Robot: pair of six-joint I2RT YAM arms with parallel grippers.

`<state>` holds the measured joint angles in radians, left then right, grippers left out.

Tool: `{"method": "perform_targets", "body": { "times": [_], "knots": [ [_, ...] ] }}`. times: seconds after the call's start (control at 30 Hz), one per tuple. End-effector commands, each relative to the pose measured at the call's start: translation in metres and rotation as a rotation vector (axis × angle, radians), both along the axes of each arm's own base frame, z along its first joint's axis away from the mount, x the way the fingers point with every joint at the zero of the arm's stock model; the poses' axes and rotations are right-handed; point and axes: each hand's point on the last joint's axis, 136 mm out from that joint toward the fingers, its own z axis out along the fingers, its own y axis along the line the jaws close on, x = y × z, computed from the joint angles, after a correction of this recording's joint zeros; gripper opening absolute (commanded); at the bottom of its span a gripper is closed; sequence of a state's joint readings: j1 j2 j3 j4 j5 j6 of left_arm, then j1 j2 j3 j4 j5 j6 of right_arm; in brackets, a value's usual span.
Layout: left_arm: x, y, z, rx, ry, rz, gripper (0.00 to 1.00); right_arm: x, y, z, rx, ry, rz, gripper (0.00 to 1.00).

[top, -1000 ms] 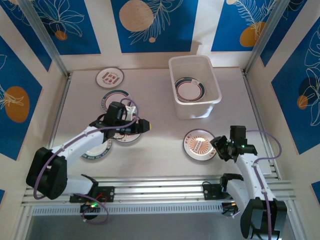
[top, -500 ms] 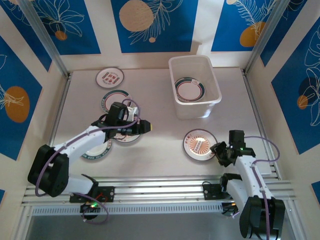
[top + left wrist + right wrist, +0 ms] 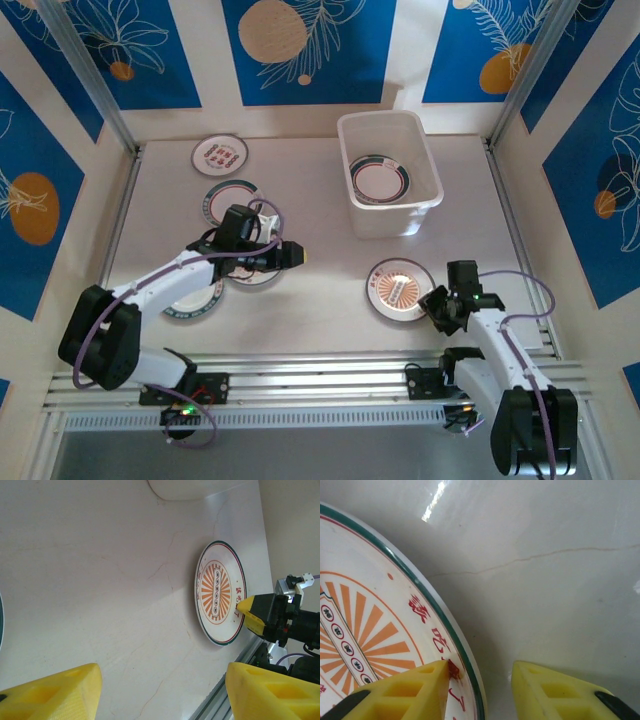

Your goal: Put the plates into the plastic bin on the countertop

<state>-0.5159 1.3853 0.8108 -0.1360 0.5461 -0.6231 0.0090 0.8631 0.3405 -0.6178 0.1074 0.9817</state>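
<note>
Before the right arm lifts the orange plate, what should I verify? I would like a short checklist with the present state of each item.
1. Right gripper straddles the rim of the orange plate: ok.
2. Jaws closed firmly on that rim: not ok, a gap shows.
3. Outer finger under the rim: cannot tell.
4. Plastic bin has room: ok, one green-rimmed plate inside.
5. Left gripper away from the path to the bin: ok, open and empty.
</note>
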Motion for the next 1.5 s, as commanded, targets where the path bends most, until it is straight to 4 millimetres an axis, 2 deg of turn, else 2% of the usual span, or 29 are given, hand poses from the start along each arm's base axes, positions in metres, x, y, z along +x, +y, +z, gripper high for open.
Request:
{"method": "perform_targets", "body": {
  "times": [0.0, 0.33, 0.9, 1.2, 1.47],
  "knots": [
    [0.003, -0.007, 0.009, -0.013, -0.023, -0.013, 0.67, 0.009, 0.010, -0.004, 0.034, -0.040, 0.009, 0.36],
    [0.000, -0.008, 0.010, -0.013, -0.028, -0.016, 0.67, 0.004, 0.007, -0.003, 0.019, -0.064, -0.018, 0.20],
    [-0.003, -0.011, 0.009, -0.021, -0.035, -0.024, 0.67, 0.002, 0.006, 0.024, 0.007, -0.154, -0.033, 0.09],
    [-0.005, -0.010, 0.011, -0.023, -0.045, -0.022, 0.67, 0.011, 0.009, 0.046, 0.011, -0.199, -0.023, 0.06],
    [-0.005, -0.008, 0.015, -0.022, -0.061, -0.022, 0.67, 0.017, 0.005, 0.083, -0.005, -0.280, -0.028, 0.04]
  ]
}}
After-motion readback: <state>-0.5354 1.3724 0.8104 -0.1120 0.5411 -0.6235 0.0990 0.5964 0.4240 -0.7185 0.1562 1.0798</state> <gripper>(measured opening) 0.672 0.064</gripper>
